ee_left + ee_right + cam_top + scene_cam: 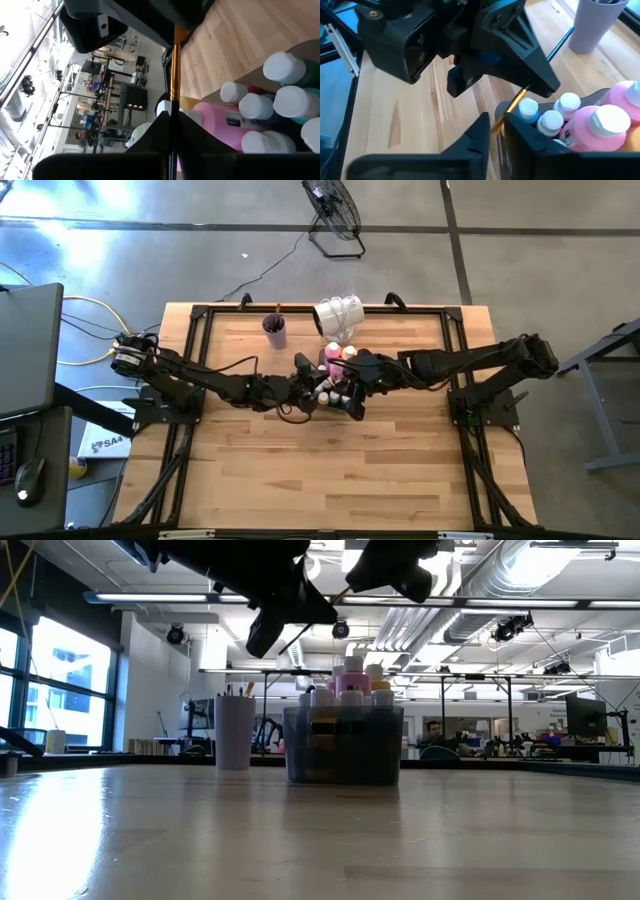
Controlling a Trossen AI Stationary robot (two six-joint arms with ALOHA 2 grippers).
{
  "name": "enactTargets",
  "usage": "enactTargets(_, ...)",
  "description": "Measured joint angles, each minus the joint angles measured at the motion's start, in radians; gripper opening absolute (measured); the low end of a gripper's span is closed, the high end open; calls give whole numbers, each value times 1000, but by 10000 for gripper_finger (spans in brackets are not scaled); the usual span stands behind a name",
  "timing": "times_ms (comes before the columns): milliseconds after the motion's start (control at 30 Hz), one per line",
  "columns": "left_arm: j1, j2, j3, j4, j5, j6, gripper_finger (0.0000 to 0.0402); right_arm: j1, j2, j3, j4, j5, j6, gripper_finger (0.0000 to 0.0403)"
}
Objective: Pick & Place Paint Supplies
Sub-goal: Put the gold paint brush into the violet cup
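Above the clear tray [343,745] near the middle of the table [300,480], the left pincer [172,107] pinches a paintbrush [175,70] handle. The right pincer [496,122] flanks the bristle end, fingers slightly parted. Paint bottles [351,685] crowd the tray; a lilac cup [234,732] stands beside it. The table's near half lies open.

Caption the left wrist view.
Left gripper shut on a paintbrush above the white-capped paint bottles.
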Motion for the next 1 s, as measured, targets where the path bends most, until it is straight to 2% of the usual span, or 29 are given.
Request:
enactTargets(267,8,-1,0,-9,-79,-3,7,0,-26,-2,-5,-85,-20,143)
enactTargets(400,61,-33,1,-17,-118,-40,7,3,-76,-2,-9,-136,-16,153)
enactTargets(533,151,-121,1,-102,-98,-195,7,27,-113,-2,-54,-119,-13,140)
enactTargets(633,234,-220,-1,-232,-23,-326,7,54,-117,-2,-102,-89,-12,126)
enactTargets(800,391,-388,0,-398,207,-482,7,102,-114,-3,-169,15,-32,104)
enactTargets(867,467,-438,0,-436,327,-541,7,123,-113,-16,-157,53,-67,96)
enactTargets(1000,646,-485,0,-458,665,-677,7,158,-113,-48,-137,83,-115,80)
